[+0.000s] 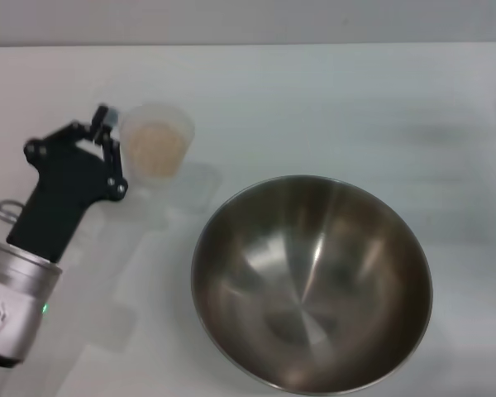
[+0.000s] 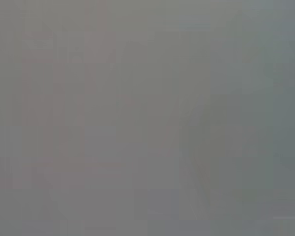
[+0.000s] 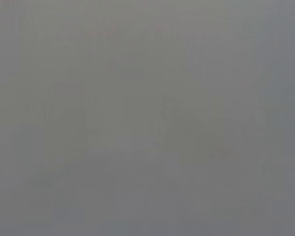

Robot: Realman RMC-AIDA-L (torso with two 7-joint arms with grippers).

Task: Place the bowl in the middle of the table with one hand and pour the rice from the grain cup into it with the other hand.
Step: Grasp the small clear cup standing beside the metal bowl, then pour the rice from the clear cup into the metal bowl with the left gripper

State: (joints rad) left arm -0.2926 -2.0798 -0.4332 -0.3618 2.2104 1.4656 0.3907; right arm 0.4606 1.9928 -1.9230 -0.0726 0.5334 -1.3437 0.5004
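Grain cup (image 1: 157, 147) upright on table (image 1: 355, 107), far left of centre, holding a low mound of rice (image 1: 156, 148). Bowl (image 1: 311, 283) on the near side, right of the cup and well apart from it; shiny inside, no grains in it. Left gripper (image 1: 106, 136) just beside the cup's left wall, one fingertip (image 1: 104, 114) near the rim; almost shut. Right arm out of sight. Both wrist views plain grey, nothing to make out.
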